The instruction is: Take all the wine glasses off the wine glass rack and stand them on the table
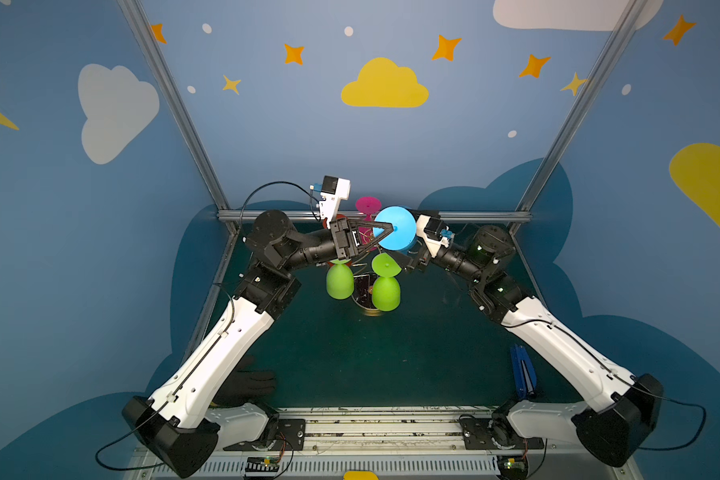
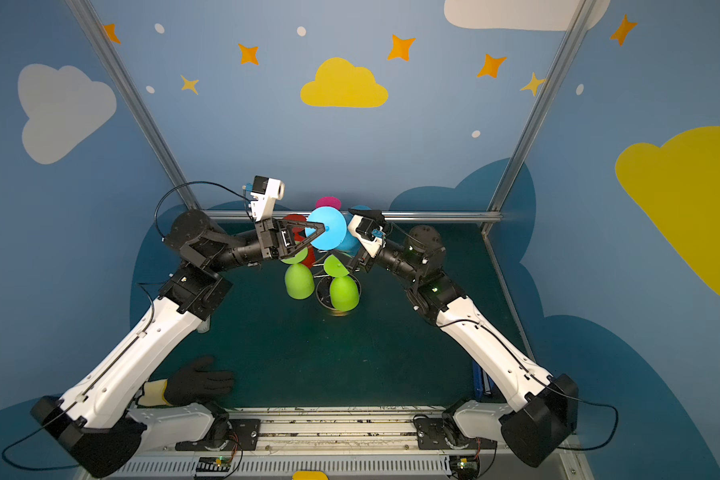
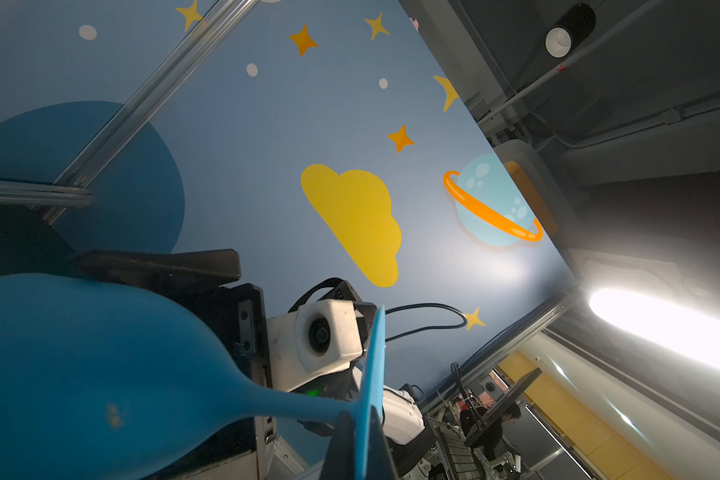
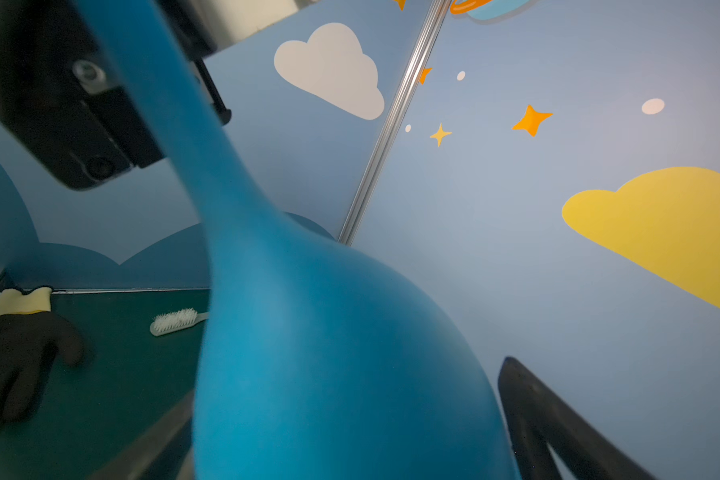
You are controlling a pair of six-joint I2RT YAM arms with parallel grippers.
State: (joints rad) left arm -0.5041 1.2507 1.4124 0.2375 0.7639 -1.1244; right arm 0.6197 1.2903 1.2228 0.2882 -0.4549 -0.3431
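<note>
The left gripper (image 1: 391, 227) pinches the foot of the bright blue plastic wine glass (image 1: 404, 243) while the right gripper (image 2: 352, 240) stands wide around its bowl, seemingly not touching it.

In both top views the blue glass's (image 1: 396, 237) foot covers little of the right hand (image 1: 408, 262). The left hand (image 1: 390, 228) hides part of the rack (image 1: 360, 287) above its base. In both wrist views the bowl runs past the edge, blurred. The glove (image 1: 250, 384) lies half under the left arm (image 1: 225, 353).
</note>
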